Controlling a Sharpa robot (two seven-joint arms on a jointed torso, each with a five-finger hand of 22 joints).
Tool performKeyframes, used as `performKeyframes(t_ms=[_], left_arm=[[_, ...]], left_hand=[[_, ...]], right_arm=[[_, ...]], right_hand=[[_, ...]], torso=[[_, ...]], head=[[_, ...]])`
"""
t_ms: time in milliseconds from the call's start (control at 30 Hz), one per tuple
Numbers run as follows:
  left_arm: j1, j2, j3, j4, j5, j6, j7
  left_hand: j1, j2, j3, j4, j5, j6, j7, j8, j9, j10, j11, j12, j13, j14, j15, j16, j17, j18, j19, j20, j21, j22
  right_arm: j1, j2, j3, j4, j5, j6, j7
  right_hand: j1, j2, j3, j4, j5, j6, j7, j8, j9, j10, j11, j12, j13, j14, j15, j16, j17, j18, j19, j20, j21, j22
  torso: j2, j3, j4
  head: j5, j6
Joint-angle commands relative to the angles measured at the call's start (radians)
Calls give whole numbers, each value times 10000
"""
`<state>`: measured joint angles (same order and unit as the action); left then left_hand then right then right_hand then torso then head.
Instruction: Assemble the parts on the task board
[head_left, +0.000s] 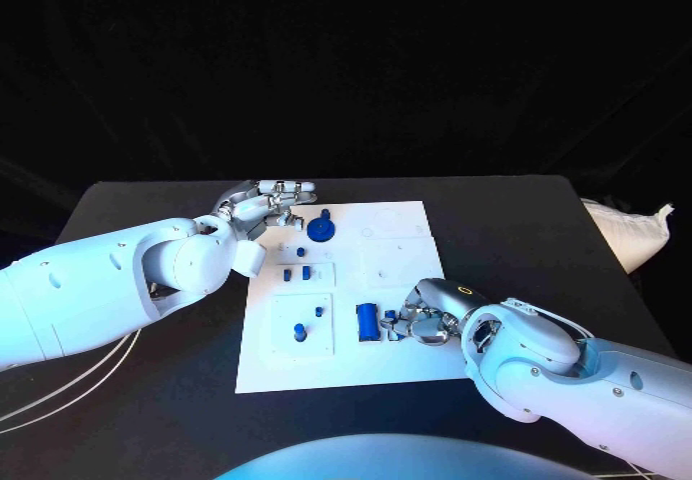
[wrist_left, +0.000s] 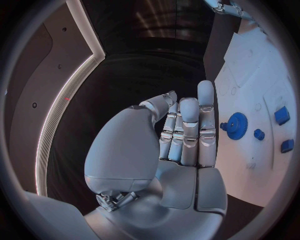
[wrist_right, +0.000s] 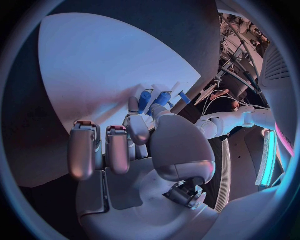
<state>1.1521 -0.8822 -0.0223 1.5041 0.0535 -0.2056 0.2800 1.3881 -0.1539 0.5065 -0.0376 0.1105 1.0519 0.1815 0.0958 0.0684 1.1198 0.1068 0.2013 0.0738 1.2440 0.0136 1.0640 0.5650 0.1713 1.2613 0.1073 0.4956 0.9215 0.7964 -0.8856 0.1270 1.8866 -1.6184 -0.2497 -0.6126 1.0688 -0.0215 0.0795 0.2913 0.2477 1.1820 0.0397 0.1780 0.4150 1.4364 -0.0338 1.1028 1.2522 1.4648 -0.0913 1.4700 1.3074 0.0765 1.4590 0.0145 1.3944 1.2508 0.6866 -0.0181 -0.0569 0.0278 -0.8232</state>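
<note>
While lying flat, blue cylinder (head_left: 368, 322), lengthwise front-to-back

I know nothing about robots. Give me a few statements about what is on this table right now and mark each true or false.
1. A round blue gear lies on the white task board at its far end. True.
2. The left hand holds the gear. False: it is at the board's far left corner with its fingers straight and nothing in them.
3. The right hand is at the board's near right part, beside a blue cylinder part. True.
4. The board lies on a wooden table. False: the table is black.
5. A white bag lies at the table's right edge. True.
</note>
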Motion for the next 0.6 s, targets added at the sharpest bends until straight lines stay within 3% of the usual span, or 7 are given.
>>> performKeyframes(t_ms=[33,267,467,600], left_arm=[[2,11,3,17,-59,206,23],[2,9,3,13,-63,209,30],[2,7,3,9,-65,215,33],[2,-5,3,11,-66,215,32]], left_hand=[[5,46,-37,-38,-19,-60,-2,26,-13,-96,-5,35,-12,-94,-5,-35,-9,100,-79,-6,-31,-13],[5,46,-37,-38,-19,-60,-2,26,-13,-96,-5,35,-12,-94,-5,-35,-9,100,-79,-6,-31,-13],[5,46,-37,-38,-19,-60,-2,26,-13,-96,-5,35,-12,-94,-5,-35,-9,100,-79,-6,-31,-13],[5,46,-37,-38,-19,-60,-2,26,-13,-96,-5,35,-12,-94,-5,-35,-9,100,-79,-6,-31,-13]], right_arm=[[-11,-14,-4,77,-196,103,-3],[-12,-90,-1,222,-311,9,5],[-11,-246,14,313,-433,-11,6],[-12,-377,24,358,-459,60,36]], right_hand=[[-161,75,-152,9,-52,68,2,-16,18,64,3,53,37,762,-59,69,946,-131,77,-16,49,37],[-590,360,-669,18,-249,110,-18,-3,55,122,-15,145,151,780,-73,128,1050,-154,123,-30,122,165],[-612,383,-726,10,-260,114,-20,-2,60,129,-17,161,167,785,-74,145,1081,-157,128,-31,131,182],[-147,332,-880,-94,-307,102,-26,-8,79,127,-19,132,183,783,-80,144,1083,-161,131,-36,144,208]], torso=[[-3,-3,-4],[-6,0,3],[-9,-5,-1],[-4,-4,-5]], head=[[4,7],[-1,-9],[-6,-9],[-5,-4]])
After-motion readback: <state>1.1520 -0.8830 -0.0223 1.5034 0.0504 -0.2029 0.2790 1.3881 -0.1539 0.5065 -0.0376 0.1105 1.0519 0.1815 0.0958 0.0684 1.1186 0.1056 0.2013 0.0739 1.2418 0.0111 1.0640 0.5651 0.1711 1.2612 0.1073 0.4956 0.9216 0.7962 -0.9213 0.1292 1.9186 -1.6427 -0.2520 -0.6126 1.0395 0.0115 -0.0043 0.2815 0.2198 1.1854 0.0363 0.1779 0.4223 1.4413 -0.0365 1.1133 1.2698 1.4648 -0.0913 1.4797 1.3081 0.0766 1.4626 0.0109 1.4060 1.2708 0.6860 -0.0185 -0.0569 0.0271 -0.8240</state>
